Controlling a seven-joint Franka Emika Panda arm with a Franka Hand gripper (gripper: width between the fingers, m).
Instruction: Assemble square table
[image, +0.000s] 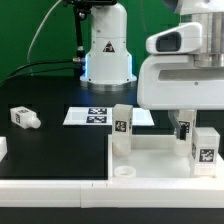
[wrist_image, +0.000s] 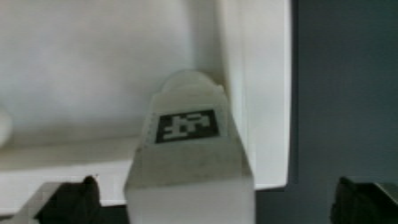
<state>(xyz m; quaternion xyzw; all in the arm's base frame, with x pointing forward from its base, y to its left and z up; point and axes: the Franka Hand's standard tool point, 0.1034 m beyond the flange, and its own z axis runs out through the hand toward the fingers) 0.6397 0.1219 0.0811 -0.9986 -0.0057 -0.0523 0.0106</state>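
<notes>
The white square table top (image: 150, 158) with a raised rim lies at the exterior view's lower right. Two tagged white legs (image: 122, 122) (image: 205, 146) stand upright on it. A third leg (image: 183, 129) stands at its far right part, right under my gripper (image: 182, 116). In the wrist view this leg (wrist_image: 185, 140) stands on the table top (wrist_image: 89, 60), between the two black fingers (wrist_image: 71, 202) of my gripper (wrist_image: 217, 206). The jaws are open, with a gap on each side of the leg. A fourth leg (image: 24, 117) lies loose on the dark table at the exterior view's left.
The marker board (image: 96, 115) lies flat behind the table top. A long white bar (image: 50, 190) runs along the front edge. The robot base (image: 106, 50) stands at the back centre. A small white piece (image: 2, 148) shows at the exterior view's left edge.
</notes>
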